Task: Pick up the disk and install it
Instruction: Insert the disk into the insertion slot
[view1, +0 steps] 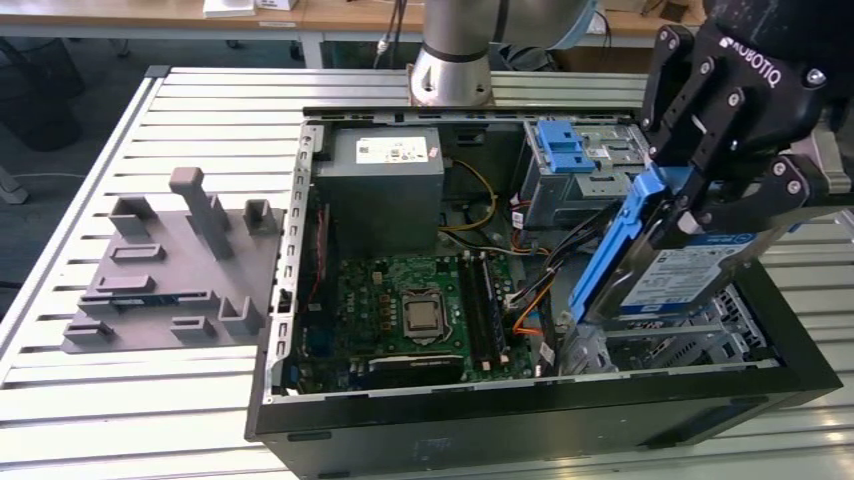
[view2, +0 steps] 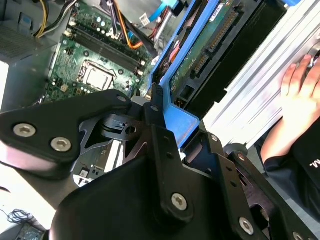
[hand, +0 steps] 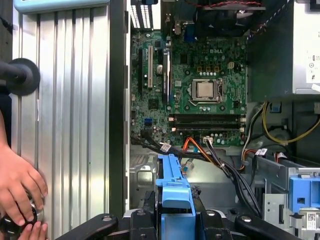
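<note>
The disk (view1: 674, 272) hangs over the open computer case (view1: 534, 425), above the case's drive-bay corner on the exterior view's right, beside the motherboard (view1: 414, 310). Its long axis runs steeply, upper end in the gripper and lower end dipping below the case's rim. The labelled face turns toward the exterior view's right and the blue carrier edge faces the motherboard. Whether the lower end touches the case cannot be told. The gripper (view1: 705, 205) is clamped on the disk's upper end, its black fingers (view1: 727, 110) pressing the blue bracket from both sides. In the second wrist view the disk's (view2: 200, 55) circuit-board underside slants away from the gripper (view2: 156, 111), and in the first wrist view the blue bracket (hand: 174, 192) rises from between the fingers (hand: 142, 220). The wrist leans in over the case from the exterior view's right, and the arm's base (view1: 454, 55) stands behind the case. Inside the case, a grey power supply (view1: 384, 190) sits behind the motherboard, next to a drive cage (view1: 577, 160) with a blue latch. The case lies on a slatted aluminium table (view1: 134, 410). A grey moulded fixture (view1: 167, 275) lies on the table beside the case on the exterior view's left. A person's hand (hand: 17, 187) rests on the table next to the case. Desks stand beyond the table.
</note>
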